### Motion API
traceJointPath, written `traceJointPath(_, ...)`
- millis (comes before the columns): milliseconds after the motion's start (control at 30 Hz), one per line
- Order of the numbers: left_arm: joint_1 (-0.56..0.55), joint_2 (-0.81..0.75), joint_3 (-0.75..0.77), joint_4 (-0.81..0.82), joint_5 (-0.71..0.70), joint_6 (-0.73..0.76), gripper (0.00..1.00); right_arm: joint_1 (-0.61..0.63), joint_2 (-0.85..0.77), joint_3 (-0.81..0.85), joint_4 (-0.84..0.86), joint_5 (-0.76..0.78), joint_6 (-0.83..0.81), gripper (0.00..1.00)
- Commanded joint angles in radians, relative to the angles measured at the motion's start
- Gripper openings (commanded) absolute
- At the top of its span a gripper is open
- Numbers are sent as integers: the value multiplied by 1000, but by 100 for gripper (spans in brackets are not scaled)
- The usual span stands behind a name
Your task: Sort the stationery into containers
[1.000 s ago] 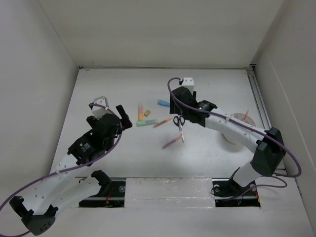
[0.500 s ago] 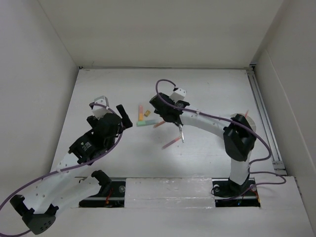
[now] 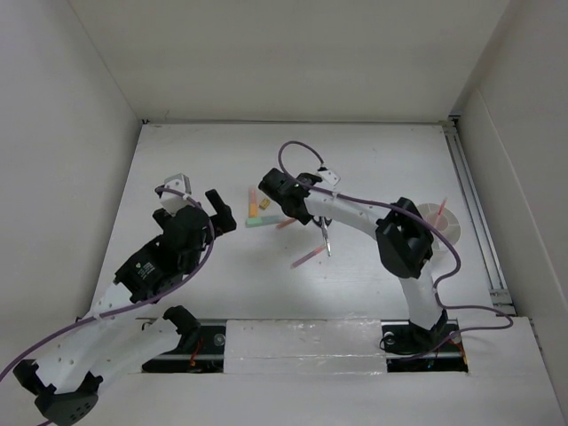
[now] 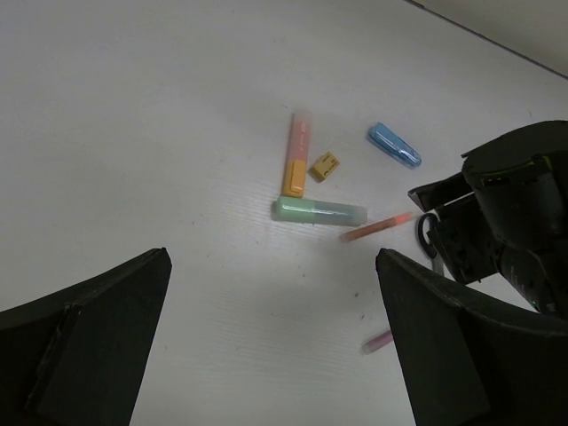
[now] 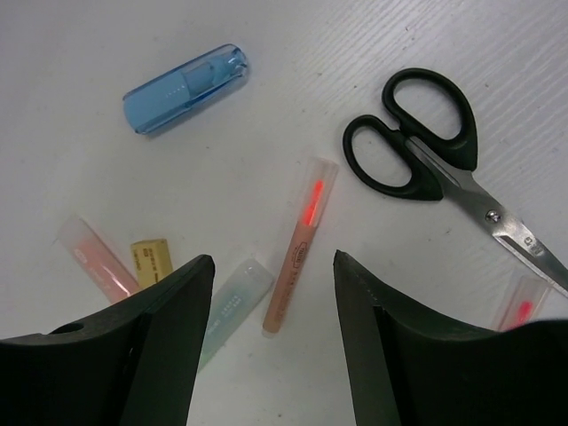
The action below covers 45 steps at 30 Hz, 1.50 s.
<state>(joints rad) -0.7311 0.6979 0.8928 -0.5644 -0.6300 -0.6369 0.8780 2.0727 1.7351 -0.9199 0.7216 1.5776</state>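
Observation:
The stationery lies in a loose cluster mid-table. My right gripper (image 3: 273,197) hovers open over it, jaws (image 5: 275,262) on either side of a thin orange-pink pen (image 5: 302,241), not touching it. Around it lie a mint-green marker (image 5: 232,306), a small yellow piece (image 5: 153,262), a yellow-orange marker (image 5: 98,257), a light-blue marker (image 5: 186,89), black-handled scissors (image 5: 417,146) and a second pink pen (image 5: 524,300). My left gripper (image 3: 217,213) is open and empty, left of the cluster. The white divided cup (image 3: 451,229) stands far right with a red pen (image 3: 442,206) in it.
White walls enclose the table on the left, back and right. A metal rail (image 3: 469,191) runs along the right edge beyond the cup. In the left wrist view the right gripper (image 4: 510,222) stands just right of the scissors (image 4: 428,235).
My right arm has moved down and slightly left and its gripper now sits over the marker cluster. My left gripper has shifted only slightly.

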Motion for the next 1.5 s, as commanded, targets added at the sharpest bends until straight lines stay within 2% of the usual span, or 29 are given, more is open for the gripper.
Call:
traceJointPath(0, 4, -23, 20, 41, 15, 20, 100, 1, 32, 32, -60, -14, 73, 62)
traceJointPath(533, 4, -81, 11, 51, 42, 29, 100, -51, 180, 112, -92, -73, 110, 61)
traceJointPath(833, 4, -90, 11, 51, 42, 29, 100, -60, 217, 142, -139, -122, 128, 54)
traceJointPath(1033, 4, -100, 11, 51, 52, 29, 100, -70, 228, 124, -148, -155, 118, 37)
traceJointPath(1167, 4, -127, 20, 51, 52, 29, 100, -79, 239, 110, -123, -191, 85, 37)
traceJointPath(1267, 4, -152, 11, 51, 52, 29, 100, -88, 239, 69, -73, -214, 46, 31)
traceJointPath(1467, 4, -161, 11, 51, 52, 29, 100, -97, 230, 26, -31, -225, 22, 10)
